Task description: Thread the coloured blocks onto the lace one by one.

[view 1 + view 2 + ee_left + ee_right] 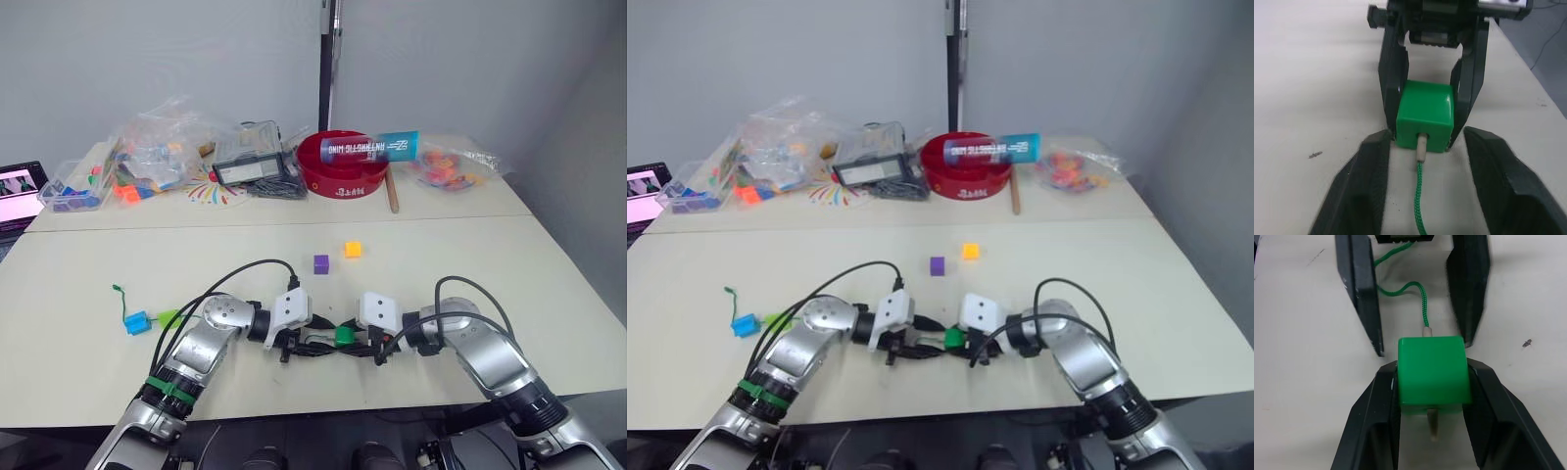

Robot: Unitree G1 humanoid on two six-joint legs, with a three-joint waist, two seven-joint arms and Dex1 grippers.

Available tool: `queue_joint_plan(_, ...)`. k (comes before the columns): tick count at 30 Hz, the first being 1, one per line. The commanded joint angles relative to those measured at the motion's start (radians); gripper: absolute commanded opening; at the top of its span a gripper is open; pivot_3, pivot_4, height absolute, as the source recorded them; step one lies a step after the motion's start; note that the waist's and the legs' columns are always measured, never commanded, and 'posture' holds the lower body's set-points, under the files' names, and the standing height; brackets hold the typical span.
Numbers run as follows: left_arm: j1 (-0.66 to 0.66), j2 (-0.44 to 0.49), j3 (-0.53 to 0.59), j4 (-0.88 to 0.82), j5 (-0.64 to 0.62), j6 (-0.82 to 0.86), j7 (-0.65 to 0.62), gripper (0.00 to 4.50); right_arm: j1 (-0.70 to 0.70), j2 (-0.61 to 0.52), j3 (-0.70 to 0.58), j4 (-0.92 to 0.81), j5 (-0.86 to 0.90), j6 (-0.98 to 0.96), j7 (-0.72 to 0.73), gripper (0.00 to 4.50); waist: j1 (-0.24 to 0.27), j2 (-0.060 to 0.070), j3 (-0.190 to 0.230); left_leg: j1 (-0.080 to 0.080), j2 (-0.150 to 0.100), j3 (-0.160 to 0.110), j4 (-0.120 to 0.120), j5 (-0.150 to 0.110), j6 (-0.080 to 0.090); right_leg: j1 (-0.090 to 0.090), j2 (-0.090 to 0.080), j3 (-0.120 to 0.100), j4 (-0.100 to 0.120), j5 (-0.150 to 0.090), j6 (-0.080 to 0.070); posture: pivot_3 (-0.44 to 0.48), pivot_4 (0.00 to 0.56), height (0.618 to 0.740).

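My view: a pale table against a grey wall.

I'm looking down on a cream table (509, 294) with a seam (294, 223) running across it, splitting a near top from a far one. Behind it I see a plain grey wall (147, 59) with a dark vertical post (326, 59) rising at the middle. Along the far edge sit clear bags (157, 147) of bright bits, a red bowl (343, 166) with a blue tube (370, 147) laid across it, and a wooden stick (393, 194) beside the bowl. At the far left corner a lit screen (20, 184) shows. Light is even and soft.
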State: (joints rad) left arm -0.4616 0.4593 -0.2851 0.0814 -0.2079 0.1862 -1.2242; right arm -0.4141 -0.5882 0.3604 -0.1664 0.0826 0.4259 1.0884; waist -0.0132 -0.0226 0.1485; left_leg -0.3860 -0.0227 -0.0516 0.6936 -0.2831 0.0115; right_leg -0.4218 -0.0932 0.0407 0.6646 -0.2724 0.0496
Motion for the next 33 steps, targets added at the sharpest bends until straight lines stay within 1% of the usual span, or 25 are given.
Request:
queue_joint_plan(1,0.009,0.04,0.052,-0.065,-0.051,0.036,-0.009,2.65,0.006,-0.007,-0.013,-0.03,0.011,0.0,-0.007,1.21,0.0,0.0,0.0,0.0,0.0,0.0,0.0,0.0,0.0,0.0,0.0,0.0,0.0,0.0,0.0,0.0,0.15,0.74)
queue_joint_plan(4,0.052,0.09,0.061,-0.062,-0.046,0.044,-0.021,2.65,0.009,-0.013,-0.014,-0.034,0.012,0.002,-0.007,1.21,-0.001,0.0,0.0,0.001,0.0,0.0,0.0,0.0,0.0,0.0,0.0,0.0,0.0,0.0,0.0,0.0,0.15,0.74)
queue_joint_plan(7,0.069,0.109,0.06,-0.041,-0.033,0.026,-0.017,2.65,0.009,-0.018,-0.017,-0.039,0.016,0.007,-0.006,1.21,0.002,0.0,0.0,0.0,0.0,0.0,-0.001,0.0,0.0,0.0,0.0,0.0,0.0,0.0,0.0,0.0,0.15,0.74)
queue_joint_plan(10,0.067,0.1,0.053,-0.02,-0.025,0.014,-0.009,2.65,0.009,-0.027,-0.016,-0.043,0.019,0.009,-0.005,1.21,0.006,0.0,0.0,0.0,-0.001,0.0,0.0,0.0,0.0,0.001,-0.001,-0.001,0.0,0.0,0.0,0.0,0.15,0.74)
queue_joint_plan(16,0.047,0.051,0.007,0.05,0.024,-0.017,0.014,2.65,0.012,-0.045,-0.016,-0.067,0.025,0.024,-0.001,1.21,0.005,0.0,0.0,0.0,-0.001,0.0,0.0,0.0,0.0,0.001,-0.001,0.0,0.0,0.0,0.0,0.0,0.15,0.74)
queue_joint_plan(20,0.053,0.048,-0.012,0.07,0.044,-0.041,0.006,1.56,0.015,-0.052,-0.017,-0.081,0.029,0.033,-0.002,1.21,0.004,0.0,0.0,0.0,-0.001,0.0,0.0,0.0,0.0,0.001,-0.001,0.0,0.0,0.0,0.0,0.0,0.15,0.74)
queue_joint_plan(24,0.05,0.041,-0.018,0.076,0.055,-0.056,0.009,0.23,0.018,-0.057,-0.016,-0.091,0.033,0.039,-0.006,1.21,0.004,0.0,0.0,0.0,-0.001,0.0,0.0,0.0,0.0,0.001,-0.001,0.0,0.0,0.0,0.0,0.0,0.15,0.74)
queue_joint_plan(25,0.05,0.044,-0.022,0.08,0.063,-0.07,0.004,0.04,0.019,-0.057,-0.016,-0.093,0.034,0.04,-0.007,1.21,0.004,0.0,0.0,0.0,-0.001,0.0,0.0,0.0,0.0,0.001,-0.001,0.0,0.0,0.0,0.0,0.0,0.15,0.74)
queue_joint_plan(29,0.045,0.038,-0.026,0.092,0.073,-0.099,0.009,0.04,0.023,-0.058,-0.016,-0.101,0.033,0.045,-0.008,1.21,0.005,0.0,0.0,0.0,-0.001,0.0,0.0,0.0,0.0,0.001,-0.001,0.0,0.0,0.0,0.0,0.0,0.15,0.74)
queue_joint_plan(33,0.026,0.014,-0.017,0.066,0.047,-0.086,0.016,0.04,0.026,-0.056,-0.011,-0.105,0.034,0.046,-0.009,1.21,0.007,0.0,0.0,0.0,-0.001,0.0,0.0,0.0,0.0,0.001,-0.001,0.0,0.0,0.0,0.0,0.0,0.15,0.74)
